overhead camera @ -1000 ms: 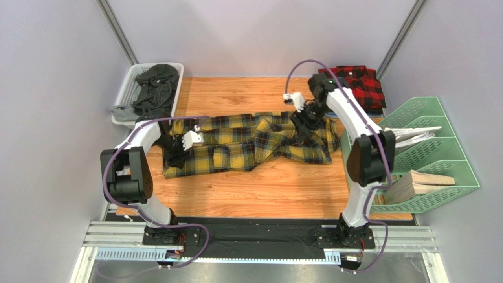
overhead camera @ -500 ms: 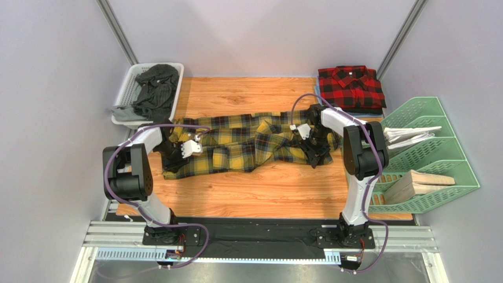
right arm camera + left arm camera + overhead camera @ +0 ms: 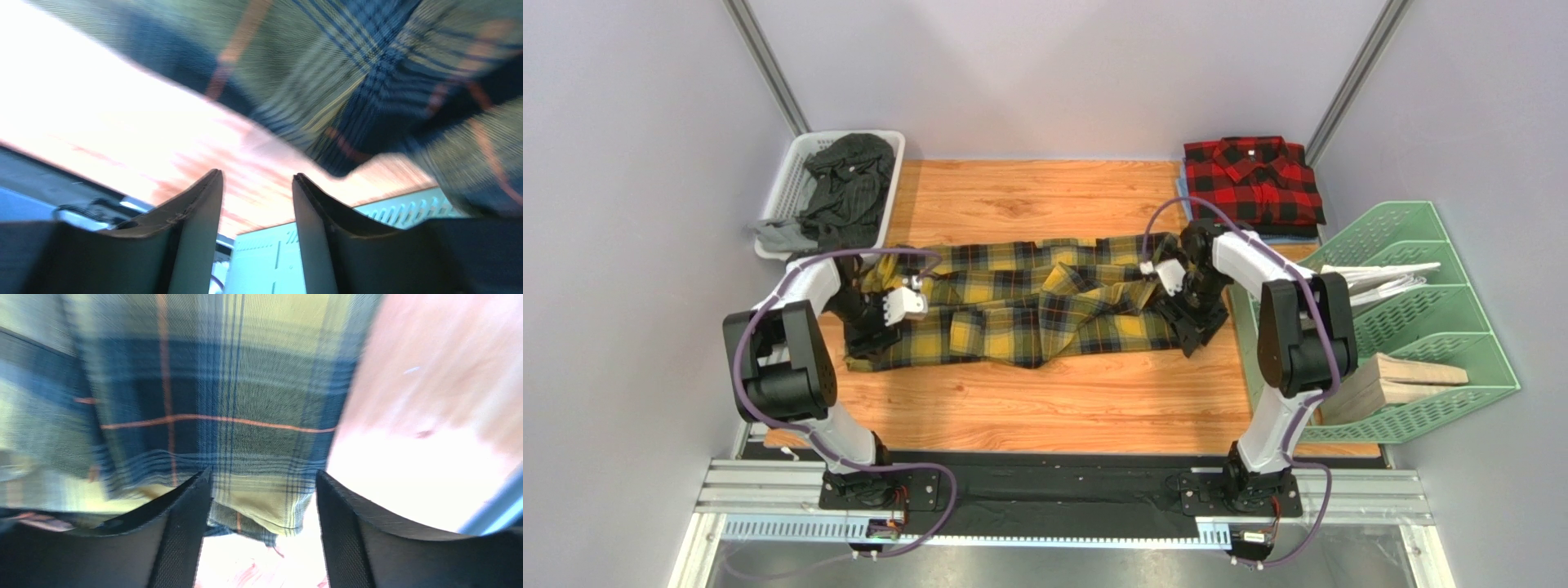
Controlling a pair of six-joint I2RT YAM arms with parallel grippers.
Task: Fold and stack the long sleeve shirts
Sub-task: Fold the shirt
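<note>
The yellow plaid shirt [image 3: 1038, 300] lies stretched left to right across the middle of the wooden table [image 3: 1038, 404]. My left gripper [image 3: 867, 321] is at its left end. In the left wrist view it is open [image 3: 263, 474], with a hem corner of the yellow shirt [image 3: 245, 416] lying between the fingers. My right gripper [image 3: 1196, 333] is at the shirt's right end, open [image 3: 257, 174] and empty, with the yellow shirt's edge [image 3: 380, 79] just beyond its tips. The red plaid shirt [image 3: 1253, 181] lies folded at the back right corner.
A white basket [image 3: 795, 172] of dark clothes stands at the back left. A green file rack [image 3: 1437, 312] with white items and wooden blocks [image 3: 1396, 377] stands along the right edge, close to my right arm.
My right gripper came from the shirt's back edge to its right end near the rack. My left gripper shifted left. The yellow shirt now lies straighter and flatter.
</note>
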